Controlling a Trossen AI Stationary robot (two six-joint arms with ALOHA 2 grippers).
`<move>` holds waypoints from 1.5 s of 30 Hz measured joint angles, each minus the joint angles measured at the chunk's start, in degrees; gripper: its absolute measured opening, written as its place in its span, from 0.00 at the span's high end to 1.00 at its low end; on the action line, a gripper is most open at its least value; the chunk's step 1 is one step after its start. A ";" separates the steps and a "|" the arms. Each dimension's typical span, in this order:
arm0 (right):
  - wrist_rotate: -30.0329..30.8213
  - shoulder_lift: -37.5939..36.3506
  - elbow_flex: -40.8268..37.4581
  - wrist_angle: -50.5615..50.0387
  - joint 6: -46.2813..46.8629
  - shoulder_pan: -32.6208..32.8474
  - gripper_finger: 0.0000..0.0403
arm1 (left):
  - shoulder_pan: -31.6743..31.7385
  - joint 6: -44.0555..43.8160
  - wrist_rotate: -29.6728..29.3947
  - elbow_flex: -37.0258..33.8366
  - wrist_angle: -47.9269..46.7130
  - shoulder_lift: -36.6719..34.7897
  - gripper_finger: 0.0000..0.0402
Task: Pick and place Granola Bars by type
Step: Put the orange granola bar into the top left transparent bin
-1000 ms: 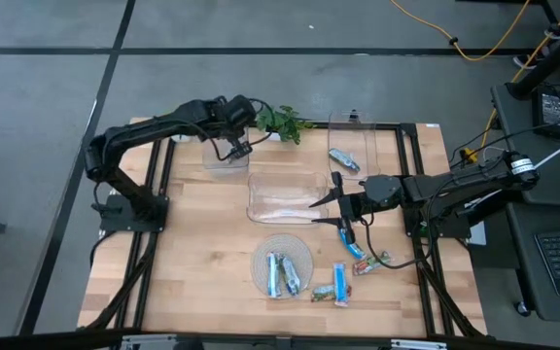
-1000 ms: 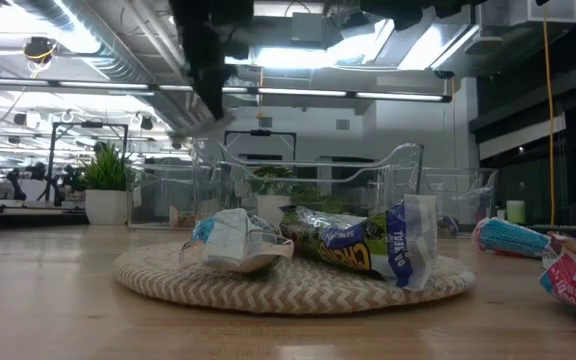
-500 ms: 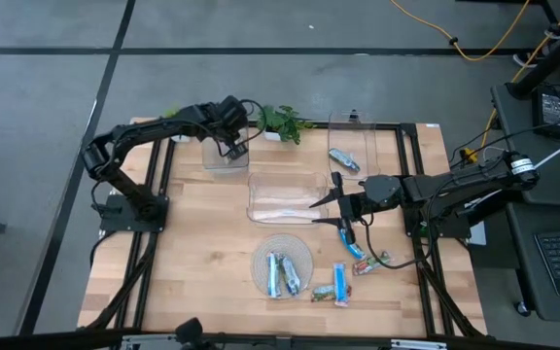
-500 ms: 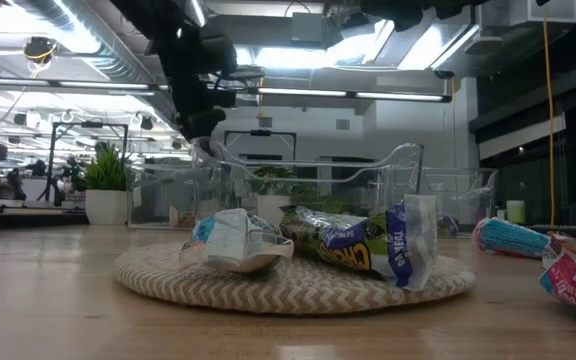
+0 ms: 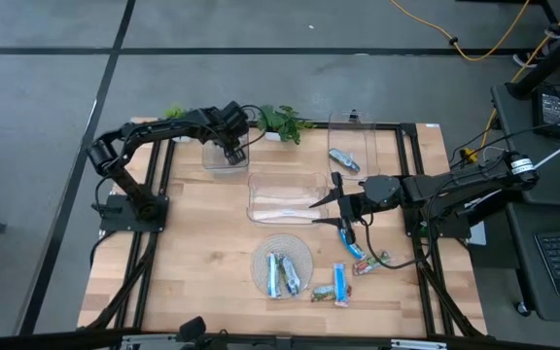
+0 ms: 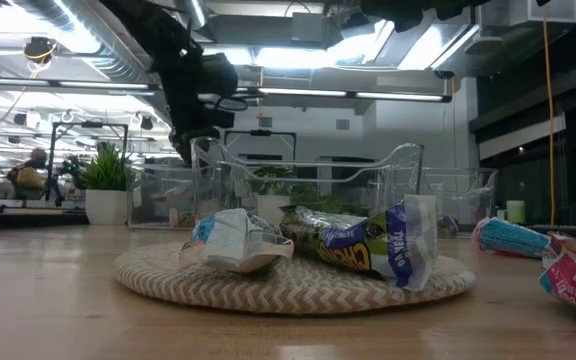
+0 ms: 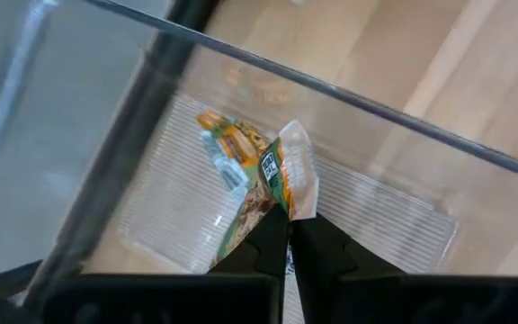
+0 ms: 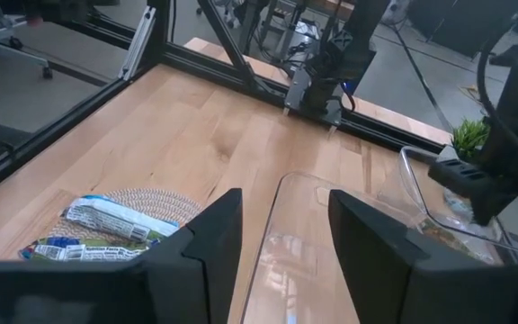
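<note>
We are lowering our left pincer (image 7: pixel 288 236), clamped on a green bar (image 7: pixel 281 175), into the far bin (image 5: pixel 224 160); it was higher before. Our right pincer (image 8: pixel 281 236) is waiting apart.

Clear bin (image 5: pixel 287 197) walls and a plant (image 5: pixel 282 122) crowd the table's (image 5: pixel 197 248) far side.

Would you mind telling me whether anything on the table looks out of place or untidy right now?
Nothing looks spilled or damaged. Several granola bars lie loose and at mixed angles on the wooden table beside the woven mat, still unsorted, which fits a sorting job under way.
</note>
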 joint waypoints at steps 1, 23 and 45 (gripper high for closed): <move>0.00 0.00 0.00 -0.08 0.00 0.00 0.58 | 0.01 0.00 0.08 0.00 -0.02 0.58 0.98; 0.00 0.00 0.00 -1.06 0.00 0.00 0.58 | 0.01 0.66 -1.96 0.01 -0.04 3.84 0.83; 0.00 0.00 0.00 -1.49 0.13 0.00 0.58 | -7.07 0.48 1.67 5.51 -9.33 -12.03 0.75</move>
